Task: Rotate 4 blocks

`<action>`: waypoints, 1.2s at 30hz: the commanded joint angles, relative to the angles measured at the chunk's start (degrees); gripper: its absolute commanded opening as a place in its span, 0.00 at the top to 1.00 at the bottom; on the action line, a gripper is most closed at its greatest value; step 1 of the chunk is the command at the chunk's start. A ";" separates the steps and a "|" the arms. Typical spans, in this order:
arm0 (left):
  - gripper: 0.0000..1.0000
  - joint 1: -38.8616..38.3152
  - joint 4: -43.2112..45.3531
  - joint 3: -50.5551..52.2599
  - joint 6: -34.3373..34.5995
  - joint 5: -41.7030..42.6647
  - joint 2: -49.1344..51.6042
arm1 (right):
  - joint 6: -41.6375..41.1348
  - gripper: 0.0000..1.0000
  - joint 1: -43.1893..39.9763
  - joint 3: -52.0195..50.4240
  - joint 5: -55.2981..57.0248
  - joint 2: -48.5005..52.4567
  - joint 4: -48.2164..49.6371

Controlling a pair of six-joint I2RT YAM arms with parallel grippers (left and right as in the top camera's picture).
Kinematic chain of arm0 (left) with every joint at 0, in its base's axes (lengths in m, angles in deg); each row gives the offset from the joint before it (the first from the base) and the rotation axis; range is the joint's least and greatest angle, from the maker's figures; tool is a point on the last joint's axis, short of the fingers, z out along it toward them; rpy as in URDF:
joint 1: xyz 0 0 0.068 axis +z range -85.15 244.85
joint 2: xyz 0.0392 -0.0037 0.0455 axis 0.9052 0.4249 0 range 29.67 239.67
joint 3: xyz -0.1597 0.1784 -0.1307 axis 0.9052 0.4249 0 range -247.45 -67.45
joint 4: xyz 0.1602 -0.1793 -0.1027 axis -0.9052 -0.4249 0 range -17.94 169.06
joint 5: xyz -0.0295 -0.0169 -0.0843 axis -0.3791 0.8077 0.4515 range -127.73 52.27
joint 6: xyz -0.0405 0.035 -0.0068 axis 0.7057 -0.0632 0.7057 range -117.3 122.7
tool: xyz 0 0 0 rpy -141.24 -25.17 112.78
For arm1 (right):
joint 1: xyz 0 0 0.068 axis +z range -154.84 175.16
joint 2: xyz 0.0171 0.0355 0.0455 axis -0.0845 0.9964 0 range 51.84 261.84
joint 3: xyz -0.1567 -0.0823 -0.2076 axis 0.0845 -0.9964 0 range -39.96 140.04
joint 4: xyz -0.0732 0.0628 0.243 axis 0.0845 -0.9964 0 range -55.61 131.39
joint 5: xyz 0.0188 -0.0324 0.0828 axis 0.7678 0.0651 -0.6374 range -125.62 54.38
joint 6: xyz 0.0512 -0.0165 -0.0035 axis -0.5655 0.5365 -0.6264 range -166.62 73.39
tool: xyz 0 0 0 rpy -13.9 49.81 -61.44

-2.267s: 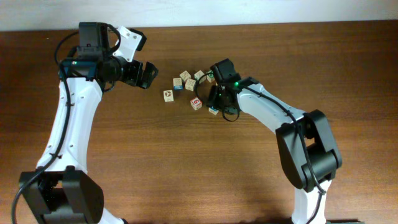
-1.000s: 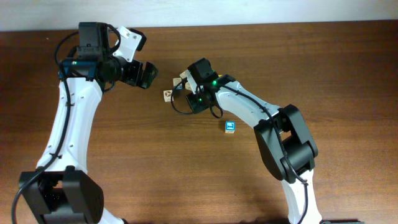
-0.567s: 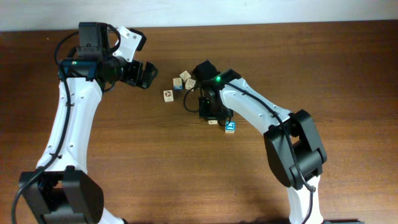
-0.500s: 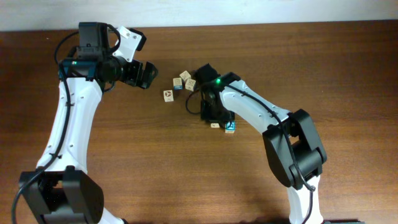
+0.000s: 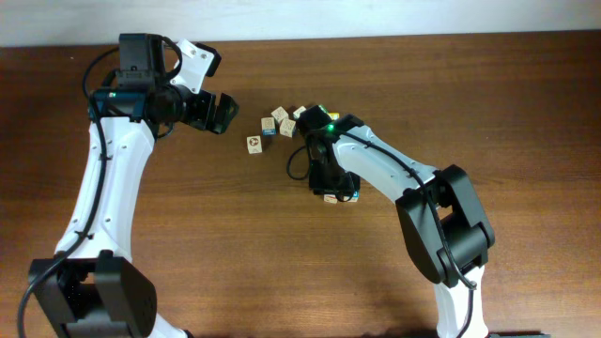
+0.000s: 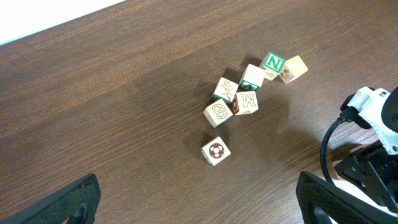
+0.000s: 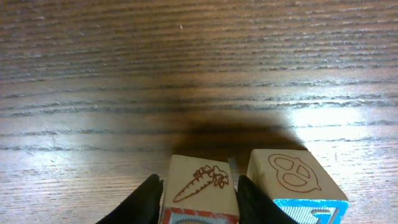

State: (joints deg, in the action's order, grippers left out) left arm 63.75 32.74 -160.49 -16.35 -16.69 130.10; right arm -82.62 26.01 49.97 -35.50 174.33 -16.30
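Flanking the carrot block (image 7: 200,177) tight on both sides with the right claw (image 7: 199,190), down on the table (image 7: 186,62), red print on its near face; cannot tell whether pinching or merely touching. Just beside it on the right, spotting the pretzel block (image 7: 292,174) with its blue face. Farther off, finding the green N block (image 6: 272,62) in a loose cluster, a ball-printed cube (image 6: 215,150) set apart, below the left claw (image 6: 196,196), spread wide.

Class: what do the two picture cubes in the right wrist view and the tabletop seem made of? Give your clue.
The pale cube with a carrot outline and the pale cube with a pretzel outline: probably light bare wood, matte, faint grain, brown line pictures. The dark brown tabletop: streaky grain, soft sheen; stained wood or wood-look laminate, unclear which.
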 commanded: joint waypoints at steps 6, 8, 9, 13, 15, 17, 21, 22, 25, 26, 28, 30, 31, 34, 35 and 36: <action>0.01 0.15 -0.04 -1.07 0.31 0.61 0.20 | 5.70 0.56 -1.31 10.78 3.10 -0.98 -1.70; 0.01 0.15 -0.04 -1.07 0.31 0.61 0.20 | 8.94 0.47 -2.36 15.10 4.55 -0.98 1.55; 0.01 0.15 -0.04 -1.07 0.31 0.61 0.20 | 11.50 0.40 -2.80 15.39 5.38 -0.98 6.27; 0.01 0.15 -0.04 -1.07 0.31 0.61 0.20 | 14.82 0.38 -6.23 15.34 8.11 1.14 19.02; 0.01 0.15 -0.04 -1.07 0.31 0.61 0.20 | 14.80 0.38 -7.76 15.34 8.09 3.85 21.90; 0.01 0.15 -0.04 -1.07 0.31 0.61 0.20 | 14.80 0.38 -8.55 15.34 7.78 6.75 22.64; 0.01 0.15 -0.04 -1.07 0.31 0.61 0.20 | 14.80 0.40 -8.44 15.30 5.70 10.38 24.13; 0.01 0.15 -0.04 -1.07 0.31 0.61 0.20 | 14.80 0.43 -8.44 15.30 5.70 10.73 24.11; 0.01 0.15 -0.04 -1.07 0.31 0.61 0.20 | 14.80 0.52 -8.44 15.23 5.70 11.30 23.82; 0.01 0.15 -0.04 -1.07 0.28 0.61 0.20 | 14.78 0.56 -8.41 15.23 5.70 11.74 22.77; 0.01 0.15 -0.04 -1.07 0.31 0.61 0.20 | 14.78 0.57 -8.44 15.17 5.73 12.04 21.38; 0.01 0.15 -0.04 -1.07 0.31 0.61 0.20 | 14.78 0.57 -8.41 15.15 5.70 12.04 19.71; 0.01 0.15 -0.04 -1.07 0.31 0.61 0.20 | 14.56 0.57 -8.44 15.15 5.68 12.04 18.38; 0.01 0.15 -0.04 -1.07 0.31 0.61 0.20 | 14.60 0.57 -8.44 15.15 5.51 12.04 17.55; 0.01 0.15 -0.04 -1.07 0.31 0.61 0.20 | 14.64 0.57 -8.48 15.15 6.08 12.04 18.80; 0.01 0.15 -0.04 -1.07 0.31 0.61 0.20 | 14.80 0.57 -8.57 15.15 6.19 12.04 20.17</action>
State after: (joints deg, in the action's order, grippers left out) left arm 63.75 32.74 -160.49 -16.35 -16.69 130.10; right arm -67.83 17.33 65.03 -30.05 185.79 2.23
